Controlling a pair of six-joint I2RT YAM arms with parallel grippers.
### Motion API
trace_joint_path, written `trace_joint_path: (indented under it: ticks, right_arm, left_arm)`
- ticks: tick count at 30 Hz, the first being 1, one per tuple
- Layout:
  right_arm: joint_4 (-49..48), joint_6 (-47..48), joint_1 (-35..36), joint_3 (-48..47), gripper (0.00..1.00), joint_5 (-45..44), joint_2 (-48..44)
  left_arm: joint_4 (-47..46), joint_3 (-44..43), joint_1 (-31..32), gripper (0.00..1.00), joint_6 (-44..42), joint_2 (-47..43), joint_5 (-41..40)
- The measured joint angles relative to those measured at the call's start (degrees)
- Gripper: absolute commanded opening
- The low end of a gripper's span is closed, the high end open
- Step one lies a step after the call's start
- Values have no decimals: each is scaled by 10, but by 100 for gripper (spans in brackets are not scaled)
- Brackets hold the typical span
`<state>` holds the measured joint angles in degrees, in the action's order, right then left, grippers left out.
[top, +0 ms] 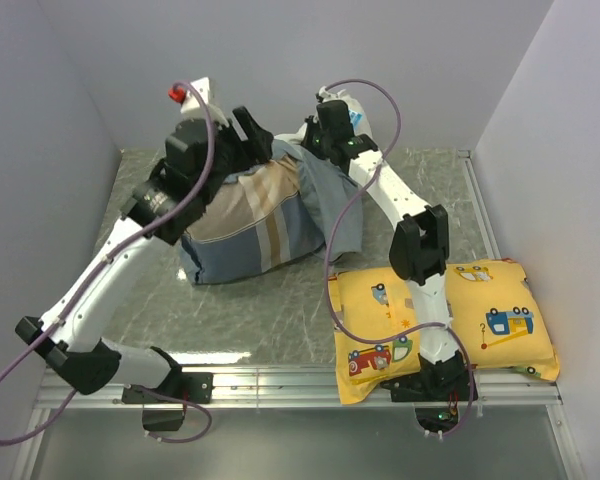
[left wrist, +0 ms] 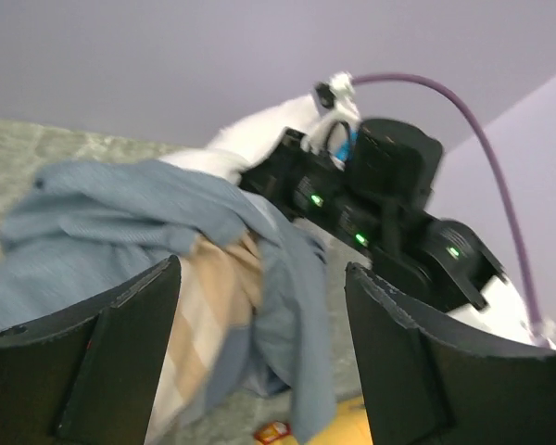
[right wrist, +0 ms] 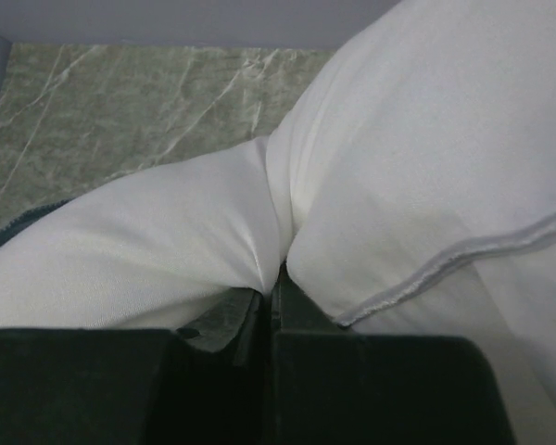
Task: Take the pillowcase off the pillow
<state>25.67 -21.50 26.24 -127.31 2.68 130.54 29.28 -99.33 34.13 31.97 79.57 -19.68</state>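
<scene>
Pillowcase (top: 250, 215) partly off: our right gripper (right wrist: 275, 281) pinches the pillow (right wrist: 426, 148); our left gripper (left wrist: 259, 311), spread wide, should next grip its fabric.

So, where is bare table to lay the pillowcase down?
Widest patch: table between pillowcase, near rail and yellow pillow. A smaller one: far right corner, behind the yellow pillow. Crowded: far middle, around the pillow.
</scene>
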Motion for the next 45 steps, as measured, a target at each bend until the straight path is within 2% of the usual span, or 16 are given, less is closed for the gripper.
trace_joint_path:
  ticks: [5,9,12,15,16,19,22,25,28,32,34,40,43,44,45]
  right_arm:
    - [-27,-8,0,47,0,-5,-26]
    - [-35,-12,0,91,0,-16,-61]
    - [-40,-12,0,118,0,-22,-80]
    - [-52,-12,0,141,0,-27,-91]
    - [-55,-12,0,145,0,-29,-93]
    - [-63,-11,1,153,0,-38,-97]
    - [-70,-11,0,170,0,-49,-109]
    - [-71,-13,-2,190,0,-45,-128]
    - [-74,-21,-6,213,0,-26,-151]
    - [-62,-31,-21,226,0,-26,-173]
    - [-53,-36,-33,222,0,-20,-174]
    - [-19,-37,-38,186,0,3,-156]
    - [-12,-32,-42,169,23,18,-144]
    - [-12,-30,-43,169,40,20,-144]
    - [-16,-28,-44,171,47,19,-146]
  left_arm:
    - [-46,93,67,78,62,-5,-61]
    - [-61,121,100,78,112,97,-117]
    - [-48,112,112,74,150,170,-162]
    - [-22,76,116,44,182,209,-208]
    - [-9,64,116,25,188,214,-219]
    - [17,42,114,0,209,213,-255]
    - [18,55,100,1,214,196,-254]
    - [9,97,55,1,213,155,-222]
    - [-3,135,-27,0,209,97,-173]
    - [2,165,-159,0,199,18,-146]
    - [2,178,-201,0,198,-9,-123]
    - [16,208,-216,1,181,-49,-78]
    - [5,217,-220,0,166,-54,-57]
    - [3,217,-221,0,162,-53,-50]
    - [2,218,-222,0,158,-51,-45]
